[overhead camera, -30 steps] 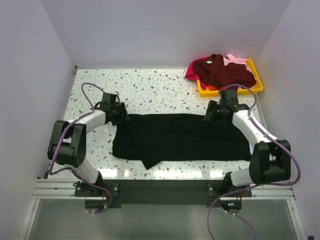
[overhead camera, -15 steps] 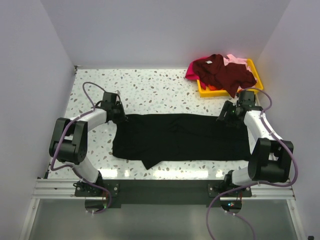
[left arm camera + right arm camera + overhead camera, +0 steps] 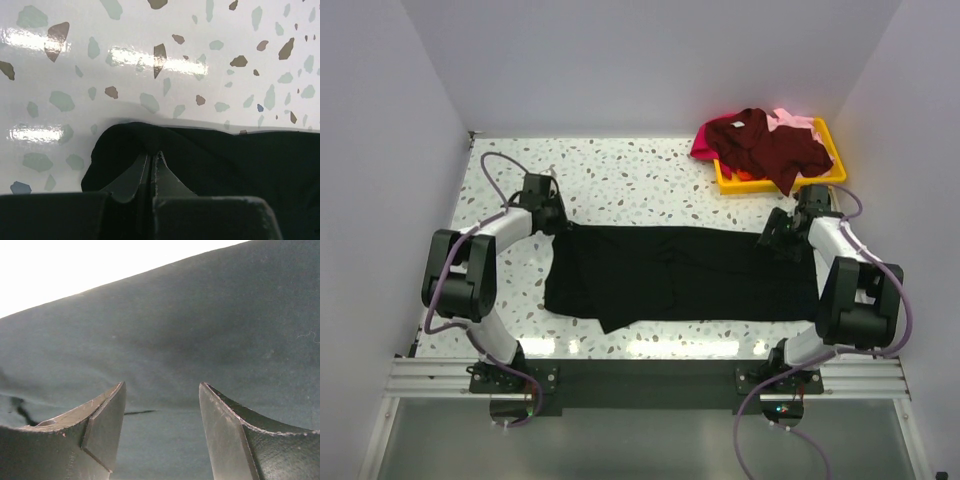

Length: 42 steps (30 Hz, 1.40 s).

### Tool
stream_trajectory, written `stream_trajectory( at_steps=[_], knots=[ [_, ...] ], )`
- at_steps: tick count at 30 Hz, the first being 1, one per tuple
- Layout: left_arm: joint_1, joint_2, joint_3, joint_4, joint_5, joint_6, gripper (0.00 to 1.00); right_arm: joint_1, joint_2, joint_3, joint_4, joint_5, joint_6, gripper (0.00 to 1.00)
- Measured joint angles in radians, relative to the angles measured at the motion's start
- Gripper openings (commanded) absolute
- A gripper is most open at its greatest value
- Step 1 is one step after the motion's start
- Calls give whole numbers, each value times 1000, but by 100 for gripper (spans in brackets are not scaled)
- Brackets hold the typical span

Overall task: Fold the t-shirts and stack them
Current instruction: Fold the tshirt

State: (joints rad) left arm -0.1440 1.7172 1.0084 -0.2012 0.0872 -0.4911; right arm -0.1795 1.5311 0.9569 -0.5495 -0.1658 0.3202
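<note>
The black t-shirt (image 3: 680, 275) lies spread flat across the middle of the speckled table (image 3: 640, 180), long side running left to right. Its near left corner is folded into an uneven flap that points toward the arm bases.

Left gripper (image 3: 152, 156): positioned at the far left corner of the black t-shirt. The jaws are closed, fingertip against fingertip, with a small raised fold of the black cloth pinched between them. In the left wrist view, the cloth edge rises into a hump at the fingertips, with bare table surface just beyond it.

Right gripper (image 3: 161, 390): positioned over the far right corner of the black t-shirt. The jaws stand wide apart with nothing clamped between them. In the right wrist view, black cloth fills the area beneath and beyond both fingers (image 3: 107, 425). Whether the fingertips touch the cloth cannot be determined.

The yellow tray (image 3: 740, 186) sits at the far right corner of the table, just beyond the right gripper. The maroon t-shirt (image 3: 765, 145) lies crumpled across the tray and hangs over its near rim. The magenta t-shirt (image 3: 703, 150) protrudes from under the maroon one on the left side, partly off the tray. The pale pink t-shirt (image 3: 798, 122) shows at the far side of the tray, mostly covered by the maroon t-shirt.
</note>
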Motion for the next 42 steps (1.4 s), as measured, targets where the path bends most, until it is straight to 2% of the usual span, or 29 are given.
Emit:
stream_trajectory(
  at_steps=[9, 24, 27, 28, 30, 31, 34, 37, 42],
  knots=[
    [31, 50, 26, 0, -1, 15, 0, -33, 124, 7, 25, 17, 3, 64],
    [54, 150, 118, 3, 23, 43, 0, -69, 209, 100, 23, 16, 19, 65],
    [54, 155, 131, -2, 26, 43, 11, -69, 209, 105, 19, 18, 12, 66],
    [54, 157, 139, -3, 25, 45, 24, -69, 207, 106, 18, 23, 9, 66],
    [54, 163, 167, -10, 20, 55, 37, -71, 201, 107, 11, 43, 0, 68],
    [55, 165, 181, -11, 17, 58, 51, -74, 193, 108, 3, 50, -4, 68],
    [59, 166, 233, -20, 4, 64, 71, -79, 145, 116, -27, 63, -15, 74],
    [58, 164, 267, -24, -17, 64, 81, -79, 75, 134, -48, 66, -26, 75],
    [13, 113, 246, -64, -90, 44, 87, -69, 5, 148, -52, 66, -37, 75]
  ],
)
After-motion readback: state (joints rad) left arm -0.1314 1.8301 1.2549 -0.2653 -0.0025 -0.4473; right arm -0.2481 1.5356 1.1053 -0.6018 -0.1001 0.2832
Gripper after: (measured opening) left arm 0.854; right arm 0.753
